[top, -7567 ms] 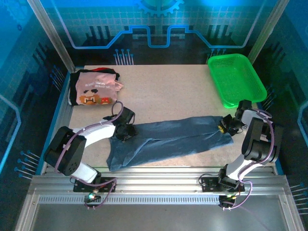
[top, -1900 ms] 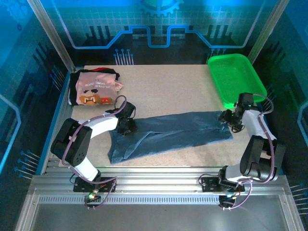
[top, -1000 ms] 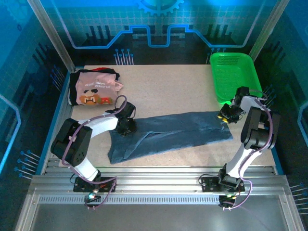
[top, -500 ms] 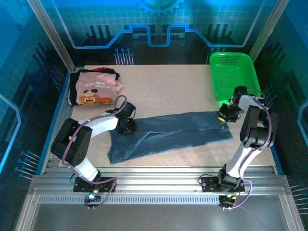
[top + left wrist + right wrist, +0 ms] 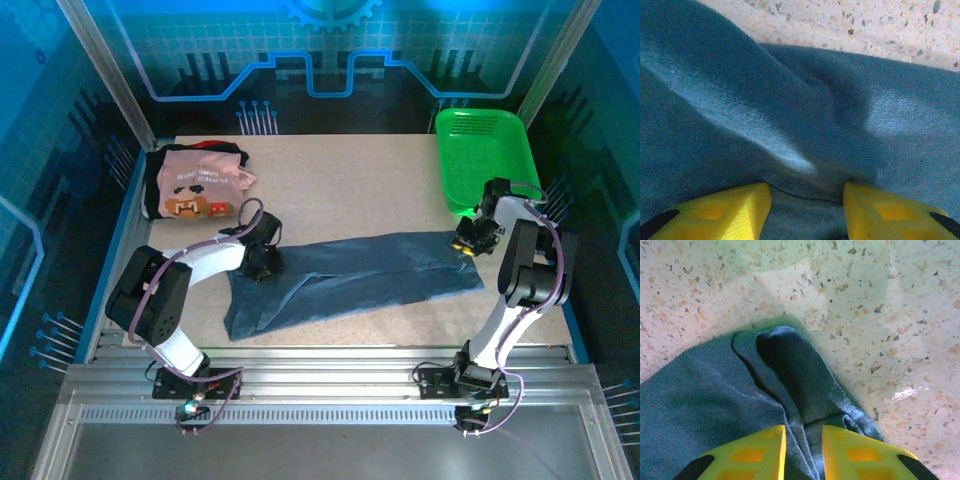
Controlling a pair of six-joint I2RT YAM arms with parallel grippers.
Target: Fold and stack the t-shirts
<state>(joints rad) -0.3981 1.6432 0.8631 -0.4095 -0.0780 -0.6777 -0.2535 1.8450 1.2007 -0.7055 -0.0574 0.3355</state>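
Note:
The dark slate-blue t-shirt [image 5: 350, 275] lies stretched in a long band across the table's front half. My left gripper [image 5: 262, 262] is down on its left end; in the left wrist view its jaws [image 5: 807, 200] stand open with flat cloth [image 5: 790, 100] between the yellow fingertips. My right gripper [image 5: 465, 243] is at the shirt's right end. Its jaws [image 5: 804, 440] stand a little apart astride a raised fold of the cloth [image 5: 715, 390]. The pale pink printed t-shirt [image 5: 200, 185] lies folded on a black one [image 5: 152, 200] at the back left.
A bright green mesh basket [image 5: 480, 160] stands at the back right, just behind my right gripper. Bare speckled tabletop [image 5: 340, 180] stretches between the folded pile and the basket. The table's front edge runs close below the blue shirt.
My right gripper has crept slightly back along the shirt's right end, staying low on the cloth. The left arm and the blue shirt have shifted slightly back; the folded pile has not moved.

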